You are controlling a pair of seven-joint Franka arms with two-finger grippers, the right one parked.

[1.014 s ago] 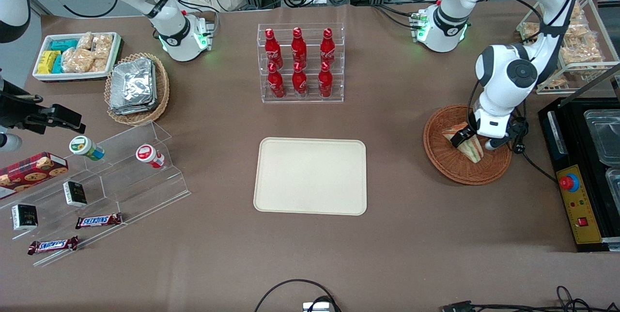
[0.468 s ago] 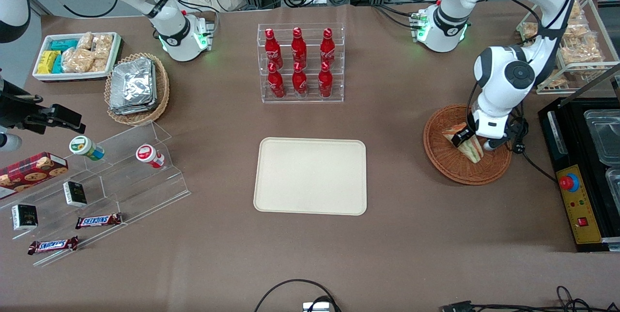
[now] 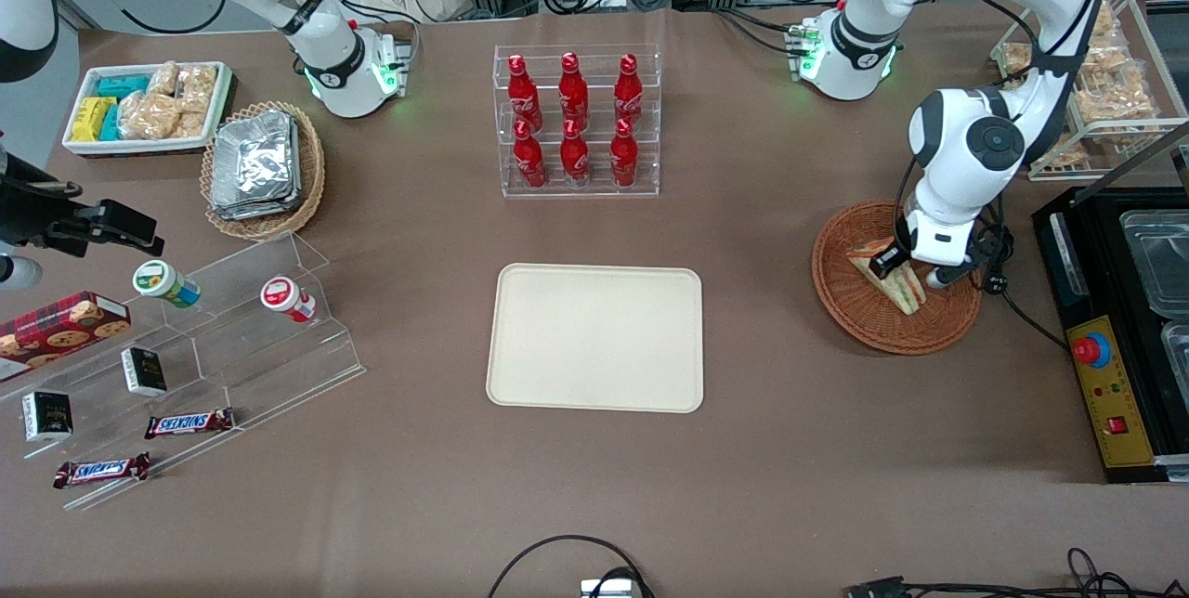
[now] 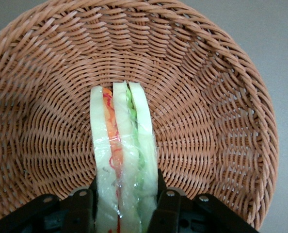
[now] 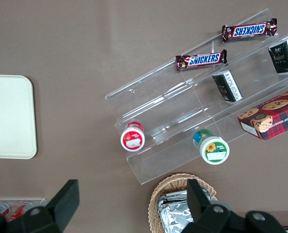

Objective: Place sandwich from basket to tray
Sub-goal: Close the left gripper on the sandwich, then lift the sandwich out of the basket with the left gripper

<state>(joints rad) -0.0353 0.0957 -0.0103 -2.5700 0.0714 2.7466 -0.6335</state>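
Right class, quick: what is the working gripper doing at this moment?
Gripper: shut on the sandwich, down in the basket.

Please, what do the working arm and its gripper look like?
The working arm has glossy white rounded shells with dark grey joint caps and black bands; black cables run along it, and green lights glow at its base. The gripper, down in the basket, has black fingers.

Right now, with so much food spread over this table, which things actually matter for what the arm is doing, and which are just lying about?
Part of the job:
- sandwich, lying in the basket
- basket
- tray, nothing on it
- gripper, down in the basket, fingers either side of the sandwich

Just lying about:
- red bottles in a clear rack
- foil packs in a tan basket
- Snickers bars
- cookie box
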